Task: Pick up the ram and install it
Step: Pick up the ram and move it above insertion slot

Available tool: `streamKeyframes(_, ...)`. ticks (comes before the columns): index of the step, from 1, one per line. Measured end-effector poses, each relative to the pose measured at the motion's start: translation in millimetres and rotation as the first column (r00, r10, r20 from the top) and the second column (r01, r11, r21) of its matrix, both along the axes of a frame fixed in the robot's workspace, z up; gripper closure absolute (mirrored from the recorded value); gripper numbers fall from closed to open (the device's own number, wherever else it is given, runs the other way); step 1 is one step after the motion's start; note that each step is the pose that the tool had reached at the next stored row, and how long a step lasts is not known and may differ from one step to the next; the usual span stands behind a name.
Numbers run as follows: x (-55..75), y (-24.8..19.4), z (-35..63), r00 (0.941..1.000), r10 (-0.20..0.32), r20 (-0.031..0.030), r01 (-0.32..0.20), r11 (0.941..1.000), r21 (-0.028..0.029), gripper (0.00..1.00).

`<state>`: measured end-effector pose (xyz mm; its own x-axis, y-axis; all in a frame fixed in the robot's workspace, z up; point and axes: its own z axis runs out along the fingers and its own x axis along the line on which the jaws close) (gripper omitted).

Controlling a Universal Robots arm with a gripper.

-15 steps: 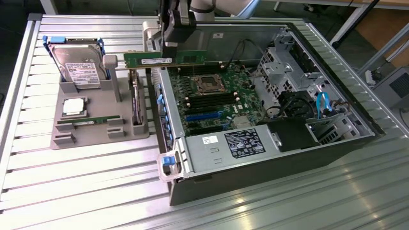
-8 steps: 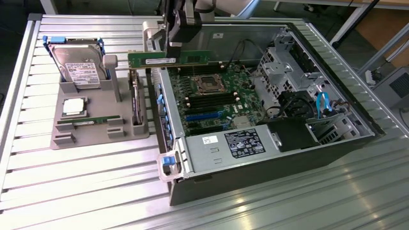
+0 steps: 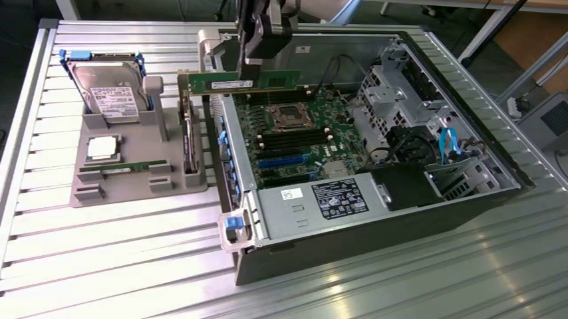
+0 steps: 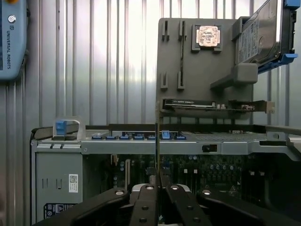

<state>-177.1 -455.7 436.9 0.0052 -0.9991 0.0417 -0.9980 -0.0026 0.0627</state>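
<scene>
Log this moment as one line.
gripper: shut on ram | ram: lifted, on edge above open computer case | install: not yet done

"UNIVERSAL ROBOTS" reads vertically on the blue-grey pendant (image 4: 9, 40) beside the table.

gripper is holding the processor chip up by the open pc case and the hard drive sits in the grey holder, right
Not quite: the gripper is shut on the green ram stick, not the processor chip, which lies in the grey holder. The exterior view shows this. The hard drive does sit in that holder, and the pc case is open.
</scene>
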Motion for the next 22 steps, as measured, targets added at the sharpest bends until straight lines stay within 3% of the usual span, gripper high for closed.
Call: streamKeyframes(22, 26.1, 0.2, 0.0, 1.0, 0.0, -0.0027, 0.0, 0.9999, -0.0112, 0.88)
